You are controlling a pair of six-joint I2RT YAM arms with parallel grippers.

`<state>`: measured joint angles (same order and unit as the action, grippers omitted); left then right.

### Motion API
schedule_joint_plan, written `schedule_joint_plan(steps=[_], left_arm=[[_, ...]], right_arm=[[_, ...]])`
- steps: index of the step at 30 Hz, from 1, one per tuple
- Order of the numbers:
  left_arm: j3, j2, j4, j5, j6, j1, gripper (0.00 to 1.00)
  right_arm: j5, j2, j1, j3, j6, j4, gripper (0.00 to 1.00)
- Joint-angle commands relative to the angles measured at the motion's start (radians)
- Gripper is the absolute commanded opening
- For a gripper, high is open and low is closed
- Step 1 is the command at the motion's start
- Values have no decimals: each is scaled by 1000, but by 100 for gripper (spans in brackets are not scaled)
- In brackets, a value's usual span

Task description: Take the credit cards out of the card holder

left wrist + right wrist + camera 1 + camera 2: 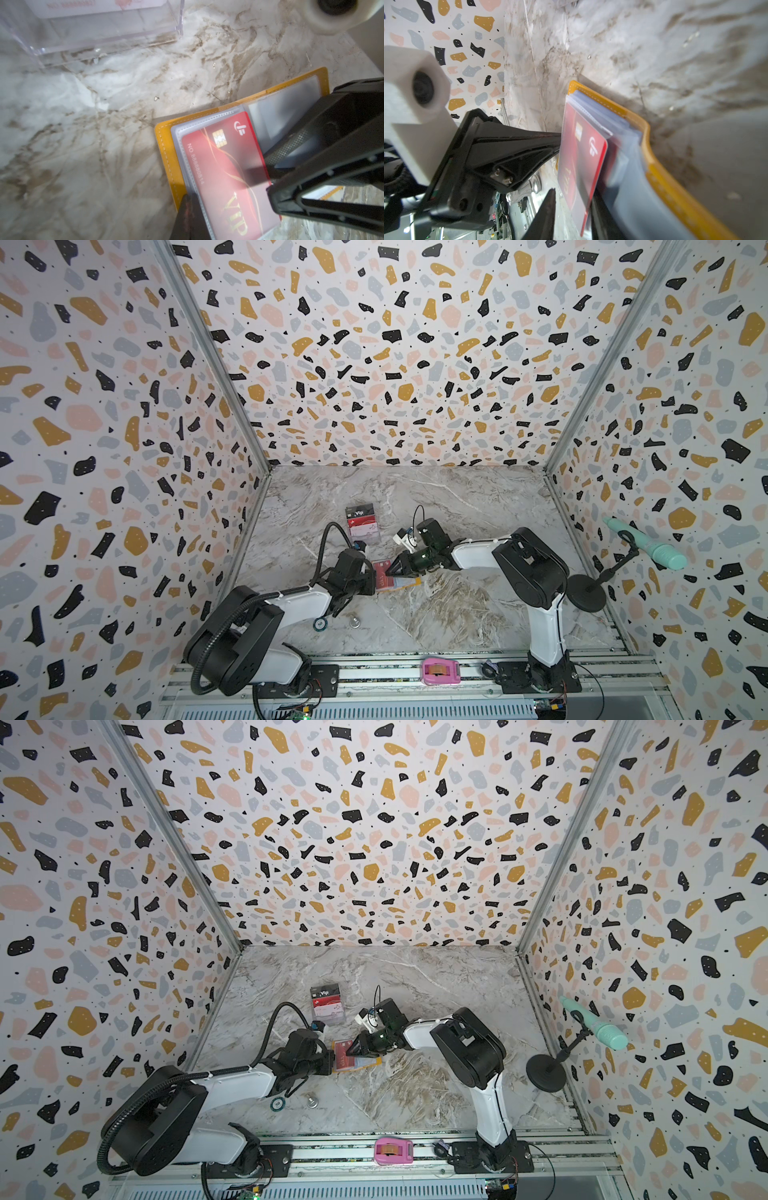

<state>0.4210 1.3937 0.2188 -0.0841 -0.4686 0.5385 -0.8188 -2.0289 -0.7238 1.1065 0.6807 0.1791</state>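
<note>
Leatherette in mustard yellow with a pale stitched border makes the card holder (pixel 166 149), which lies open on the veined marble table (pixel 457 506) between the two arms. Its leaves are clear, faintly bluish plastic sleeves with ribbed seams. We count one glossy red card (pixel 224 172) in the top sleeve: a flat rectangle with rounded corners, a gold chip and gold "VIP" lettering, one long edge bare past the sleeve mouth. The left gripper (pixel 558 136) is clamped shut on the holder's outer edge, one black finger lying over the stitching and sleeve border. The right gripper (pixel 270 177) faces it from over the other leaf. Its two fingers, one with a diamond-textured pad, straddle the card's bare edge with the jaws partly apart; we cannot tell whether they pinch it. Beyond the holder, apart from it, stands one clear acrylic stand (pixel 368 535) holding a white card (pixel 99 5) with pink marks and a dark card (pixel 359 513) lettered "Vip". One pink tape dispenser (pixel 441 672) sits on the front rail.
</note>
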Motion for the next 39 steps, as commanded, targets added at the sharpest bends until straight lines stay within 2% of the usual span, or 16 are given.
schedule_joint_plan(steps=[1,20,24,33,39], left_arm=[[-27,14,-6,-36,-7,6,0],[-40,17,7,-35,-5,6,0],[-42,18,10,-36,-6,6,0],[-51,19,19,-37,-8,6,0],[-50,25,21,-37,-7,7,0]], right_arm=[[36,-1,-29,41,-75,-102,31],[181,39,-29,124,-200,-316,32],[165,40,-28,126,-200,-311,32],[4,39,-9,68,-112,-142,30],[-6,46,-2,63,-104,-127,27]])
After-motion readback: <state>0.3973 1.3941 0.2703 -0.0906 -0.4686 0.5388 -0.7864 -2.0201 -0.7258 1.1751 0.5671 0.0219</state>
